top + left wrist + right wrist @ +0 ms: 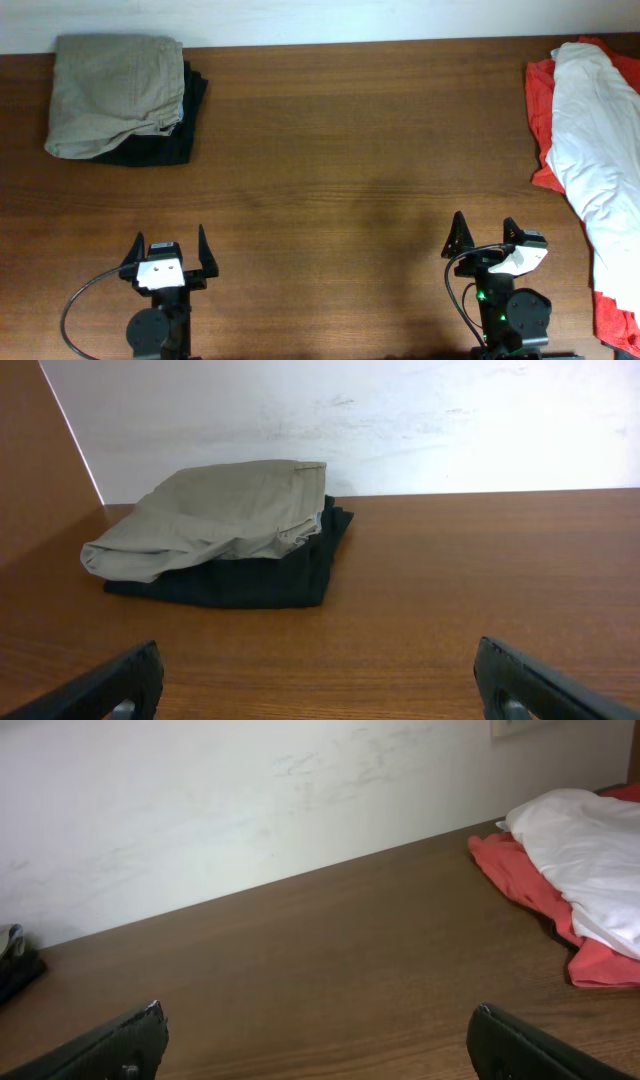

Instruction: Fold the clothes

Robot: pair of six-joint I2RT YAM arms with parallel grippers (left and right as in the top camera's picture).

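The white T-shirt (598, 140) lies crumpled at the table's right edge, on top of a red garment; its print is hidden. It also shows at the right in the right wrist view (590, 850). My left gripper (168, 252) is open and empty near the front left, far from the shirt; its fingers show in the left wrist view (320, 680). My right gripper (484, 238) is open and empty near the front right, left of the shirt; its fingertips frame bare wood in the right wrist view (318, 1038).
A red T-shirt (541, 100) lies under the white one, also in the right wrist view (520, 870). A khaki folded garment (112, 92) sits on a black one (165, 148) at the back left, both in the left wrist view (215, 515). A white wall runs along the table's far edge.
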